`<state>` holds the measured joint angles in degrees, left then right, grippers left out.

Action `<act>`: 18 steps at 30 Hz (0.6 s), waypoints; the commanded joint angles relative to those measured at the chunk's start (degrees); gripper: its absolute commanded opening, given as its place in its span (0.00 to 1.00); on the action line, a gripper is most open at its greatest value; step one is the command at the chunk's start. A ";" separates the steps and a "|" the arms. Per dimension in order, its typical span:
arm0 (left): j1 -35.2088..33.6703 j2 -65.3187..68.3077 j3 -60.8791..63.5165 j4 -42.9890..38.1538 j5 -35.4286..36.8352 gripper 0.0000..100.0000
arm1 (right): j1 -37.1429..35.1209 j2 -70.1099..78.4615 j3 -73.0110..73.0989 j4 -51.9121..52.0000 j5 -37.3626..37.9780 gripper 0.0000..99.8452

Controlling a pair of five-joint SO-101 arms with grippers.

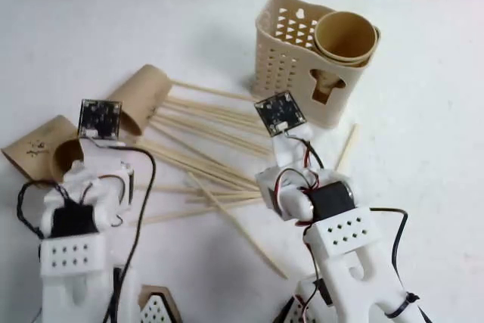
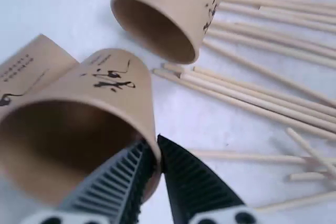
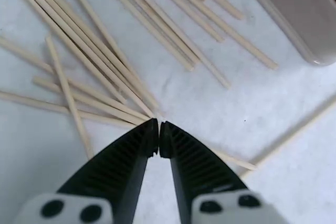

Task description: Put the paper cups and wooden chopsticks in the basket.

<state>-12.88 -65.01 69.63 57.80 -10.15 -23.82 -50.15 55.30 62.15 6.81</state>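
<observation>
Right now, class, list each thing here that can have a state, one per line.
basket: upright, holding nested cups.
nested cups: mouths up, one inside the other.
chopsticks: scattered flat, outside the basket.
gripped cup: on its side, rim pinched.
left gripper: shut on gripped cup.
cup by the chopsticks: on its side.
outer cup: on its side.
right gripper: shut, above chopsticks.
</observation>
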 commanded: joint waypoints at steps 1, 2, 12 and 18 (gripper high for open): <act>2.15 -12.53 -0.79 5.01 -0.53 0.02 | 0.13 -1.10 -0.35 -0.84 0.53 0.02; 2.42 -14.81 -1.23 6.15 -0.53 0.02 | 0.13 -1.10 -0.35 -0.84 0.53 0.02; 2.77 -16.75 -21.36 18.37 -0.53 0.02 | 0.04 -1.10 -0.26 -0.84 0.53 0.02; 7.96 -1.01 -37.45 25.32 -3.43 0.02 | -0.48 -1.10 1.41 -0.84 5.71 0.02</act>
<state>-9.54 -76.62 44.22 78.90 -11.21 -23.82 -50.15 56.88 62.15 9.19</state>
